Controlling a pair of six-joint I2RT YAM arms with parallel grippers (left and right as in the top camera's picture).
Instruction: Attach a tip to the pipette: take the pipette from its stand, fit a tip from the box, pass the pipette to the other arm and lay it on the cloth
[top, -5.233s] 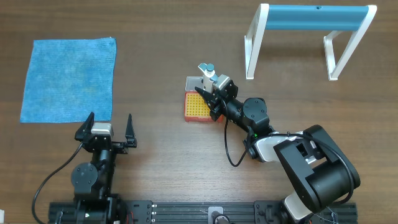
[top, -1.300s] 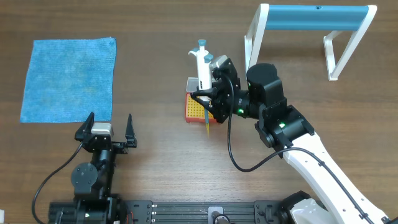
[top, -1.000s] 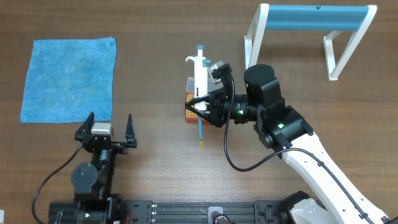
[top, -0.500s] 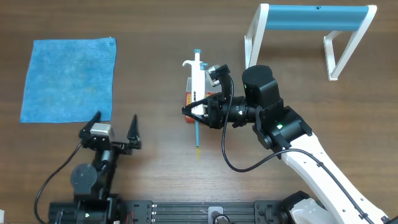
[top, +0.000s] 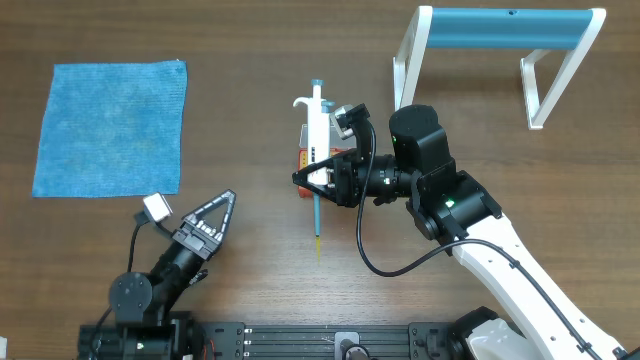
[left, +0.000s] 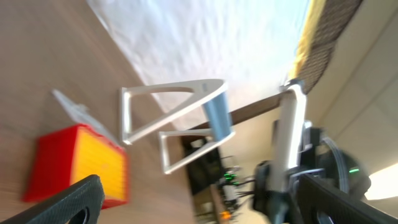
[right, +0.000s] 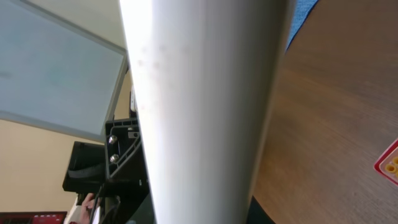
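My right gripper (top: 328, 176) is shut on the white pipette (top: 317, 125), holding it nearly level above the table's middle. The pipette's blue shaft ends in a yellow tip (top: 318, 243). The red and yellow tip box (top: 302, 160) sits just behind the pipette, partly hidden. In the right wrist view the pipette body (right: 205, 106) stands very close. My left gripper (top: 207, 224) is open near the front left, tilted toward the pipette and apart from it. The left wrist view has the pipette (left: 290, 134) and the tip box (left: 81, 163) ahead. The blue cloth (top: 110, 128) lies flat at the back left.
The white and blue pipette stand (top: 500, 45) is at the back right, also visible as stand (left: 186, 121) in the left wrist view. Bare wooden tabletop (top: 250, 270) lies between the two grippers.
The right arm lifted the pipette, tip fitted, off the box and carried it toward the front, then held still. In the last half second the left gripper swung round toward the pipette.
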